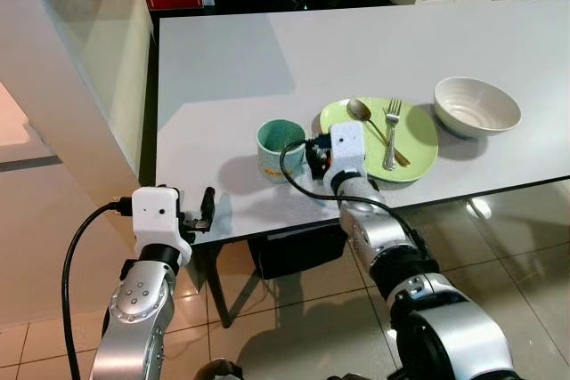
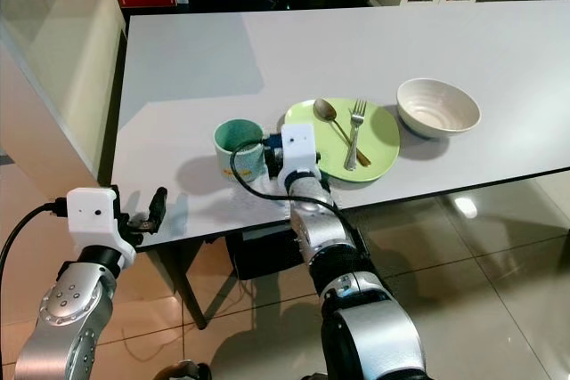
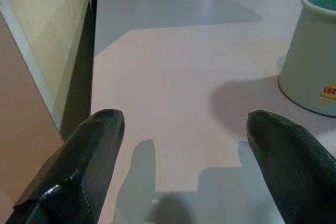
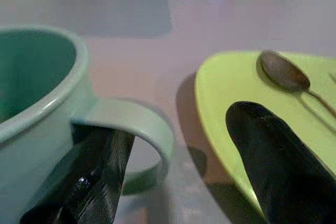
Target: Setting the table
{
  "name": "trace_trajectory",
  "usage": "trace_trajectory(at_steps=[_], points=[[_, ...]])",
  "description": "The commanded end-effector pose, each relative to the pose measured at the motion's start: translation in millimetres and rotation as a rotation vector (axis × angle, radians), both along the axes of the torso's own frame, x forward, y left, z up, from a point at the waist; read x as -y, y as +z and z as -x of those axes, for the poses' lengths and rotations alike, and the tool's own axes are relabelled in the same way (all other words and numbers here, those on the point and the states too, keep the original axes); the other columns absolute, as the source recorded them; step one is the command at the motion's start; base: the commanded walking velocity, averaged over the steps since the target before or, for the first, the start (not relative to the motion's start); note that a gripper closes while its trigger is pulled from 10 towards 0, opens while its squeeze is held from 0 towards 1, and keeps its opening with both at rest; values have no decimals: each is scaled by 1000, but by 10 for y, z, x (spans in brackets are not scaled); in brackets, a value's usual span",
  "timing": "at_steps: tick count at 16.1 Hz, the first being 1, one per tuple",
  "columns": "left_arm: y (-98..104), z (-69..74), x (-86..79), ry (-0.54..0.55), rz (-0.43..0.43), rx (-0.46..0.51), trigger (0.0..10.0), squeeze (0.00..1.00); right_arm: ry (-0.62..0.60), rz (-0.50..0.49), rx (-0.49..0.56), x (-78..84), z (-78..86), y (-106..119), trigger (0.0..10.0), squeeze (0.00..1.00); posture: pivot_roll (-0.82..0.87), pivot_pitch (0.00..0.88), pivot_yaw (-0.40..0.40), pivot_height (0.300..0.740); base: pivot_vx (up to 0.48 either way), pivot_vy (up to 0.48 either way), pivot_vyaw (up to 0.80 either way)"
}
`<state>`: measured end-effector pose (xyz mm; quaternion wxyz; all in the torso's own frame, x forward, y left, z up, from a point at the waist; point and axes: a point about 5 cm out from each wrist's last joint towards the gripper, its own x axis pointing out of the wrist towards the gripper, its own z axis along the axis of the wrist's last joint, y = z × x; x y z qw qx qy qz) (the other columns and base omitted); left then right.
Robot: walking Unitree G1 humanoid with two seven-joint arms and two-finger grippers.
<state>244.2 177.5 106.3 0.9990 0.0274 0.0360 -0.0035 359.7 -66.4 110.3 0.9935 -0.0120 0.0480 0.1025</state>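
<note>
A pale grey tabletop [image 1: 267, 68] is carrying three pieces of crockery, all sitting toward its near edge. A green mug [image 1: 280, 149] is standing upright closest to the near left corner. Just beside it, a lime-green plate [image 1: 419, 144] is lying flat, and a white bowl [image 1: 476, 106] is resting next to the plate, farther along the edge.
</note>
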Motion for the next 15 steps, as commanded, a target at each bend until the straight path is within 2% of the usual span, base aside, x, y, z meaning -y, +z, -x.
trace_trajectory(at_steps=[1,8,15], points=[[14,-18,17,4,-5,10,10000,0,4,7,-16,25,43,-33,10000,0,97,66,-41,740,0,0,0],[11,-18,9,11,-5,15,10000,0,-4,29,-53,180,292,-144,10000,0,91,62,-46,740,0,0,0],[7,-12,3,17,-4,15,10000,0,17,38,-51,178,453,-45,10000,0,88,67,-48,740,0,0,0]])
